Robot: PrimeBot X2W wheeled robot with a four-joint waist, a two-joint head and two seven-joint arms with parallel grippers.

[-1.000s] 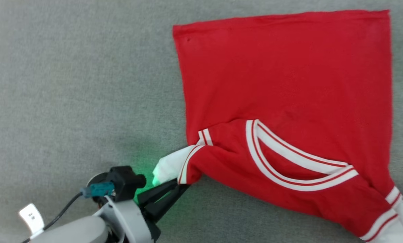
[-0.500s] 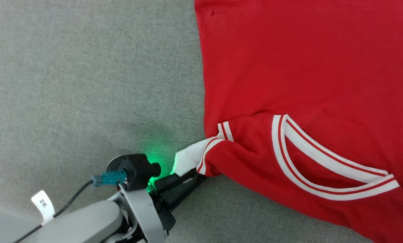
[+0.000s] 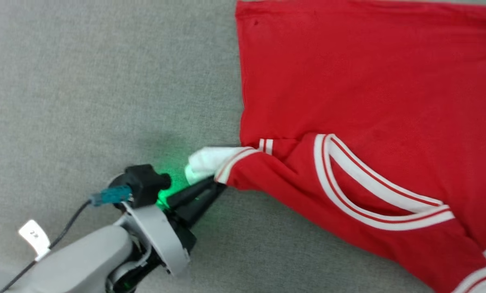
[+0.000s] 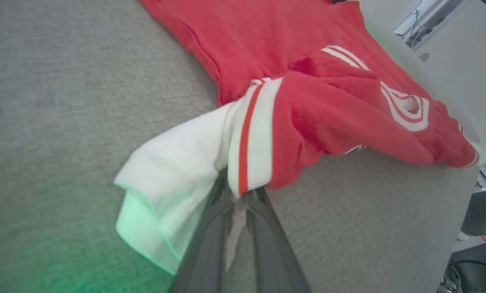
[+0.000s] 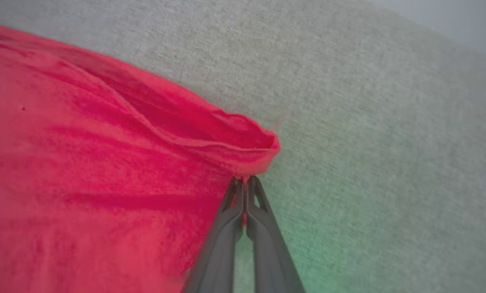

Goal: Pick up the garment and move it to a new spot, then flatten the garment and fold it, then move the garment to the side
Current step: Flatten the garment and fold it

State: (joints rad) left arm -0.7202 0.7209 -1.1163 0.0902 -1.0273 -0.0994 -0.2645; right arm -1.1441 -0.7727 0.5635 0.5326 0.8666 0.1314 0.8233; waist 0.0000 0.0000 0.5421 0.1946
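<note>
The garment [image 3: 348, 81], a red top with white striped collar trim [image 3: 373, 203], lies spread over the grey surface. Its white sleeve [image 3: 206, 160] sticks out at the lower left. My left gripper [image 3: 214, 187] is shut on that sleeve at the striped cuff; in the left wrist view the gripper [image 4: 238, 195] pinches white fabric and the cuff [image 4: 251, 134] between its fingers. In the right wrist view my right gripper [image 5: 245, 181] is shut on a red hem corner of the garment [image 5: 255, 150], which bunches up just above the fingertips.
The grey fabric surface [image 3: 84, 81] stretches wide to the left of the garment. A cable and white tag [image 3: 33, 236] hang off my left wrist. A pale wall and dark items [image 4: 478, 228] lie beyond the surface's far edge in the left wrist view.
The head camera has shifted, so the garment fills more of the right. My left gripper still holds the sleeve, which now lies more level and pulled leftward.
</note>
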